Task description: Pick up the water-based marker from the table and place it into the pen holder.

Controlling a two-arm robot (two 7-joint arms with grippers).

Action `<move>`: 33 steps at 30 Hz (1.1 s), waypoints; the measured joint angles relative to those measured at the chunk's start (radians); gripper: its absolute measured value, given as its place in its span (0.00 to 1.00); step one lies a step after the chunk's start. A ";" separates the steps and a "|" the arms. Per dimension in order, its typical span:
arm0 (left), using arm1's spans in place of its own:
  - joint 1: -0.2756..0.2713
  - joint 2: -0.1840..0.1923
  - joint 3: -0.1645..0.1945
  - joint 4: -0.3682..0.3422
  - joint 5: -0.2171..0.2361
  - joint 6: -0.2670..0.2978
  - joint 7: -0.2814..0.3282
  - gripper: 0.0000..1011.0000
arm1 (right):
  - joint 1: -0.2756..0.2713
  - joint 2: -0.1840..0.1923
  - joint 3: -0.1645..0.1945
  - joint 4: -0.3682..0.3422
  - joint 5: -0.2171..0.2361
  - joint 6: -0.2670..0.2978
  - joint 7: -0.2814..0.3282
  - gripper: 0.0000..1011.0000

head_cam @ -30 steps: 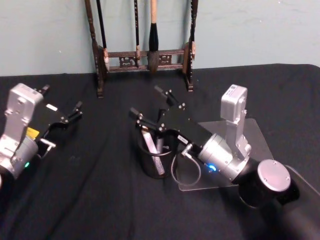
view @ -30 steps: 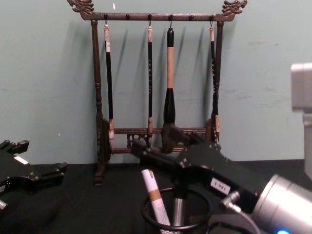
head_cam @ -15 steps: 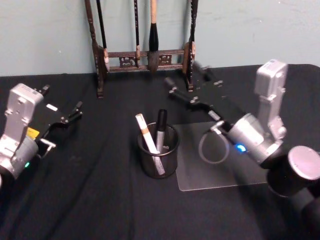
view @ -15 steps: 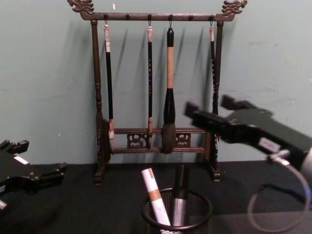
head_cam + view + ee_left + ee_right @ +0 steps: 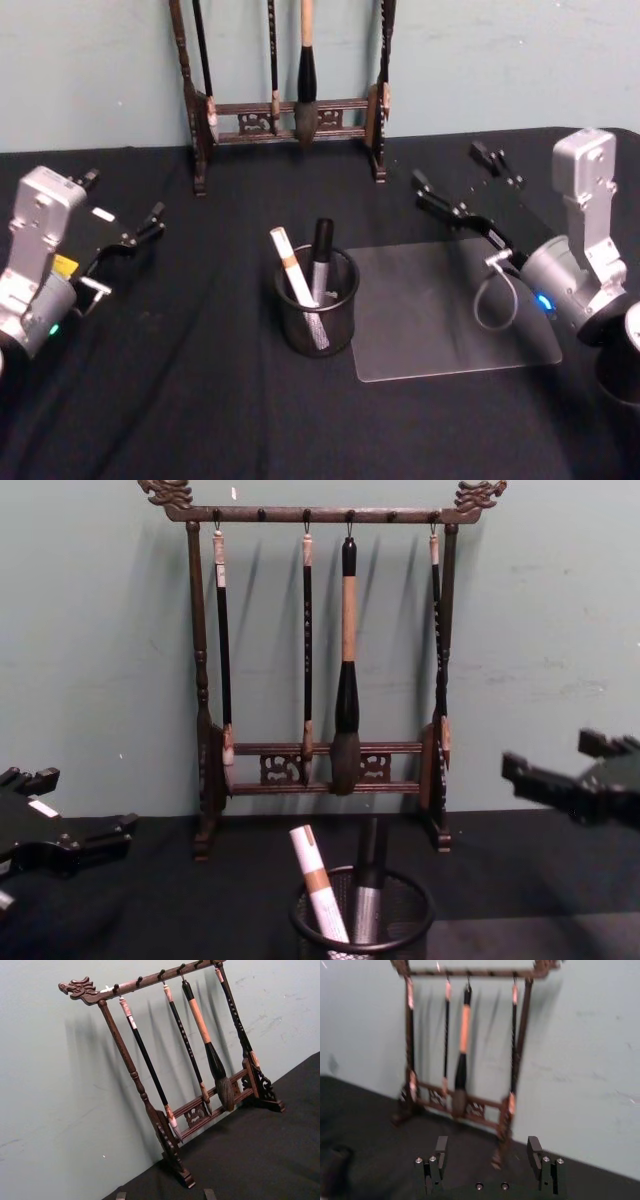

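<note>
At the left side of the black table [image 5: 180, 400] the left gripper [image 5: 122, 216] hangs parked above the cloth, its fingers spread apart and holding nothing. Toward the middle stands the pen holder [image 5: 316, 316], a round black wire-mesh cup with a solid rim, and two markers lean inside it: a white one with a tan band [image 5: 292, 270] on its left and a dark one with a grey lower barrel [image 5: 322, 258] beside it; which is the water-based marker cannot be told. The chest view shows the white marker's [image 5: 315, 877] tan band and the cup's rim [image 5: 362, 922] side-on, with the wooden brush rack [image 5: 322, 660] behind. Just right of the cup lies a clear sheet [image 5: 450, 310]. Above its far right part the right gripper [image 5: 458, 182] hovers, fingers [image 5: 440, 1152] wide apart and empty, well clear of both markers.
</note>
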 joint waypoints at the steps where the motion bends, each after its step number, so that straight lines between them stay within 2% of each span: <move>1: 0.000 0.000 0.000 0.000 0.000 0.000 0.000 0.99 | 0.000 0.003 0.001 0.012 -0.021 0.005 -0.009 0.99; 9: 0.000 0.000 0.000 0.000 0.000 0.000 0.000 0.99 | 0.004 0.012 -0.002 0.070 -0.127 0.024 -0.058 0.99; 12: 0.000 0.000 0.000 0.000 0.000 0.000 0.000 0.99 | 0.006 0.007 -0.001 0.085 -0.141 0.024 -0.064 0.99; 33: 0.000 0.000 0.000 0.000 0.000 0.000 0.000 0.99 | 0.007 0.005 -0.001 0.088 -0.145 0.022 -0.065 0.99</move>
